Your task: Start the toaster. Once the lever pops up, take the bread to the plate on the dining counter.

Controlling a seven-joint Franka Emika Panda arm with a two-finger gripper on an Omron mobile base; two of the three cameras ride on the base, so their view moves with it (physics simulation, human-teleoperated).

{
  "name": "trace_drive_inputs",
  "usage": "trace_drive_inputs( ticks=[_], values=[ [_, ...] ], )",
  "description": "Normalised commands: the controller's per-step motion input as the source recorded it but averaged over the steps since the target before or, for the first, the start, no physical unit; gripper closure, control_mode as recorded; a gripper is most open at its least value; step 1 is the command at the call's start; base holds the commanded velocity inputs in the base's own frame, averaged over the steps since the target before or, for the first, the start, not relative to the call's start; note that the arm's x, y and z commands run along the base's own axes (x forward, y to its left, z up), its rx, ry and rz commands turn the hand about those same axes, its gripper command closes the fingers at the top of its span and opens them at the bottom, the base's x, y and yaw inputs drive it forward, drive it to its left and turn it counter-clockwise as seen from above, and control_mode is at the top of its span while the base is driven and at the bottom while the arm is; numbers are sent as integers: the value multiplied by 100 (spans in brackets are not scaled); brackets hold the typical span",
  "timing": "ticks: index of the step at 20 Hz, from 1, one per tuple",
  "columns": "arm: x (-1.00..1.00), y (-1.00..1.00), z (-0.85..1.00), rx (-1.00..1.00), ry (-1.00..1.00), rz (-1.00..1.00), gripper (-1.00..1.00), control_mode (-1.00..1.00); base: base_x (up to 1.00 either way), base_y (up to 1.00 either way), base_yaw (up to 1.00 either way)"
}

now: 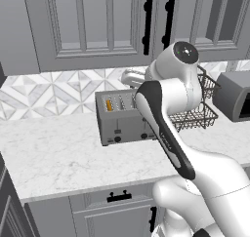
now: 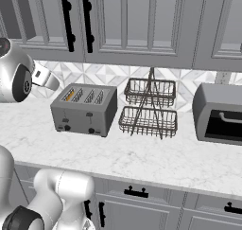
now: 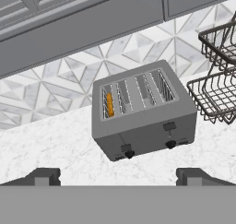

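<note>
Gripper (image 3: pixel 118 174) spread wide, holding nothing. Wait for the toaster's (image 3: pixel 143 112) left lever (image 3: pixel 126 148) to pop up, or you'll take the bread too soon; bread (image 3: pixel 109 104) won't toast.

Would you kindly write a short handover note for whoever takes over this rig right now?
Gripper: open, holding nothing, off the toaster and facing it.
Toaster: on the worktop, left of the wire baskets.
Bread: in the leftmost slot.
Lever: left front tab, pressed down.
Done: lever pressed.
Left: wait for the pop, carry the bread to the plate.
</note>
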Motion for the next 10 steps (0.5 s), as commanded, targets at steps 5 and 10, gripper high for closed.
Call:
trace_drive_inputs(
  ticks=[5, 10],
  values=[
    [0, 0, 0, 0, 0, 0, -100, -100, 0, 0, 0],
    [0, 0, 0, 0, 0, 0, -100, -100, 0, 0, 0]
  ],
)
